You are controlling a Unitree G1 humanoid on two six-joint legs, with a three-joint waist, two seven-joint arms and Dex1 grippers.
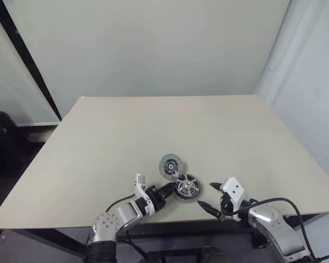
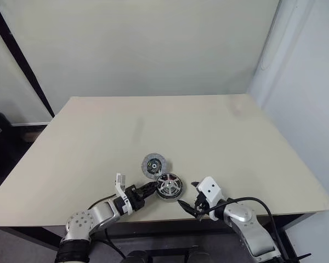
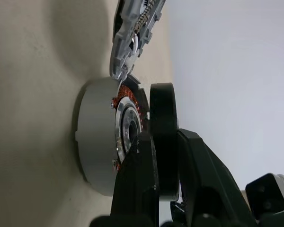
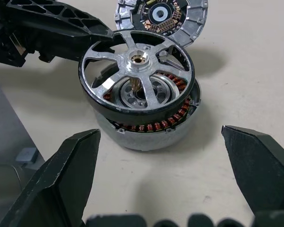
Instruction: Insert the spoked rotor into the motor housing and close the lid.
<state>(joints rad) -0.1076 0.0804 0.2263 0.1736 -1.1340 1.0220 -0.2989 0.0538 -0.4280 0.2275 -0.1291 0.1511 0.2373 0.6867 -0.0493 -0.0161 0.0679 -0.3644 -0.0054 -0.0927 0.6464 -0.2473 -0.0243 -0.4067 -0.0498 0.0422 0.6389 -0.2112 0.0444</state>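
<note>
Unreadable markings on lid [image 4: 162, 15]

Spoked rotor [image 4: 138, 75] tilted atop motor housing [image 4: 146, 128] (half-seated); lid [image 4: 162, 18] adj.

The two head views look forward and down from above over the whole beige rectangular table [image 1: 153, 131], taking in almost the same scene from slightly offset positions. Each wrist view sits low and very close, facing the silver-rimmed round motor housing with copper-brown coils [image 4: 146, 130] from opposite sides.
</note>
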